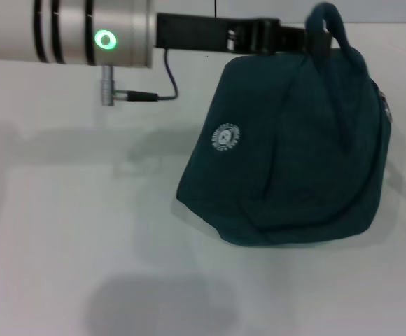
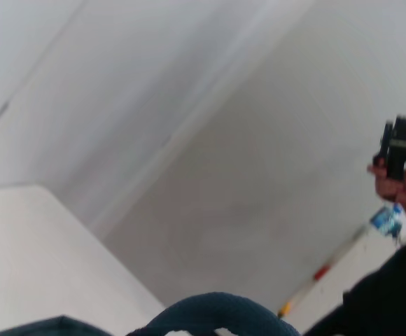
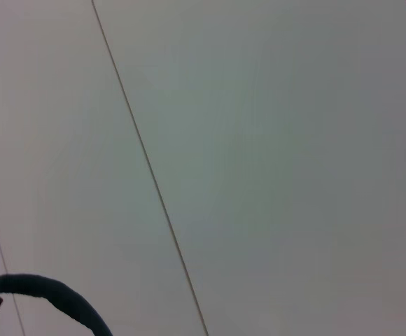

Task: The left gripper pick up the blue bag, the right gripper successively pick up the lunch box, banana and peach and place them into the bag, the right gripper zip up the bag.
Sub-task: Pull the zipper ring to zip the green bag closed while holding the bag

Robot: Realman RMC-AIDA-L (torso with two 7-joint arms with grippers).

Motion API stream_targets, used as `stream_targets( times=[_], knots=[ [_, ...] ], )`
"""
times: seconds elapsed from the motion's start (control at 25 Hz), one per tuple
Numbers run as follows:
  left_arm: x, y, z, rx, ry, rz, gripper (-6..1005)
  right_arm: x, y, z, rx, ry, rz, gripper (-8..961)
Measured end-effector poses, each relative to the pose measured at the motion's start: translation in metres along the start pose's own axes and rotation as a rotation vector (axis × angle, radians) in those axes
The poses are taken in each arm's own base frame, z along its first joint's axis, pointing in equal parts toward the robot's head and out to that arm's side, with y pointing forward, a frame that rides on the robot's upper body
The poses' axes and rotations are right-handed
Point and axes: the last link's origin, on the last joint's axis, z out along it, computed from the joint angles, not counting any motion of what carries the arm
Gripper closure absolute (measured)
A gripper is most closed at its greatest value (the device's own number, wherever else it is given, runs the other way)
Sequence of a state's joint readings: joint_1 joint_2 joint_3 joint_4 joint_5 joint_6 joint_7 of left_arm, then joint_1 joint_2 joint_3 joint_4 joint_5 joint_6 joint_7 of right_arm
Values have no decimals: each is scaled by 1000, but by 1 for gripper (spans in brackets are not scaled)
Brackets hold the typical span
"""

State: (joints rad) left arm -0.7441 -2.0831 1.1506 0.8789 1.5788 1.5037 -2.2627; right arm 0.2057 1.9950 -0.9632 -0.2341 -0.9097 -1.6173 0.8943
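The blue bag (image 1: 294, 154), dark teal with a round white logo (image 1: 225, 137), hangs right of centre in the head view with its bottom close to the white table (image 1: 63, 231). My left gripper (image 1: 306, 38) reaches in from the left along the top and is shut on one padded handle (image 1: 332, 24) of the bag. A loop of that handle (image 2: 210, 315) shows in the left wrist view, and a handle loop (image 3: 56, 297) shows in the right wrist view. The right gripper, the lunch box, the banana and the peach are out of view.
A thin cable (image 1: 162, 87) hangs from the left arm's silver wrist (image 1: 84, 31). In the left wrist view a person's hand holds a black device (image 2: 399, 147) far off. The right wrist view faces a pale panelled surface.
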Motion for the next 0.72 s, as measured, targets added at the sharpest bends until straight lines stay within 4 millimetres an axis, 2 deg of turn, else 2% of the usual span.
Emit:
stream_targets(
  times=[0.32,0.72],
  knots=[
    [5,-5,-34,15,125,-8,931,-1,0,12,-18,-1,-3,170],
    [3,-16,-90,91,291,0,930,-3,5,31,-72,-6,-7,169]
  ],
)
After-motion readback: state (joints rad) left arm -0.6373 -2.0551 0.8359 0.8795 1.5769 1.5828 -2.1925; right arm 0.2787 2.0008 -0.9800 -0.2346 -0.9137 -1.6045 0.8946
